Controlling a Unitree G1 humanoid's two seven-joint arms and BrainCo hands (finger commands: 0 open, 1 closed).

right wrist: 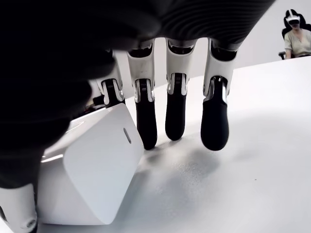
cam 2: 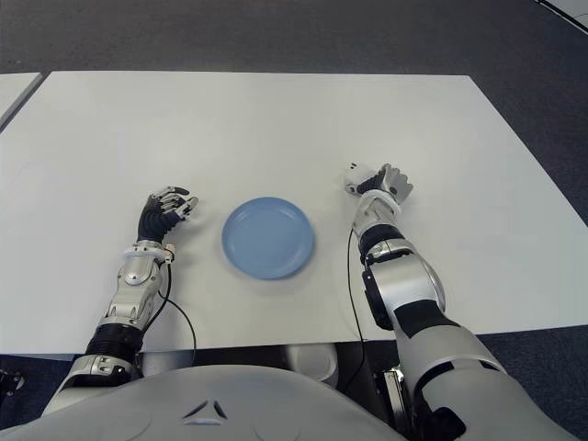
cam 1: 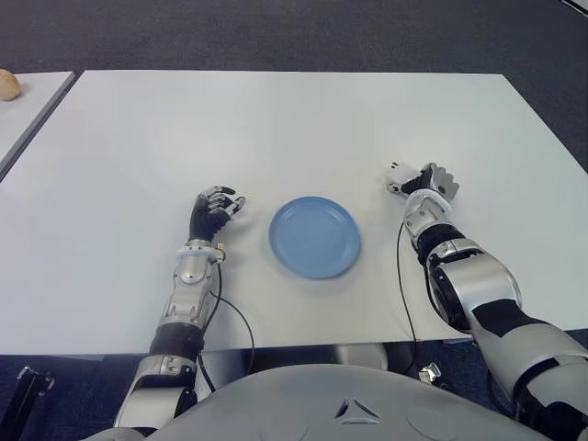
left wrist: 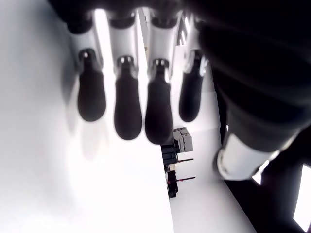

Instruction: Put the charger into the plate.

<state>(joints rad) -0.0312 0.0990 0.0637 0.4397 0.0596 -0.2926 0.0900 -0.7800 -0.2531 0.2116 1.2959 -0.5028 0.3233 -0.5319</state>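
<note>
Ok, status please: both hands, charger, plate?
Right hand at charger, fingers around it, grip unconfirmed. Left hand curled, left of plate. Plate empty, nothing between.

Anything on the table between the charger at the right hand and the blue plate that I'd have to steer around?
Nothing visible. The charger sits at the right hand, its fingers not closed on it. Between it and the blue plate lies only bare white table. The left hand shows on the plate's far side.
</note>
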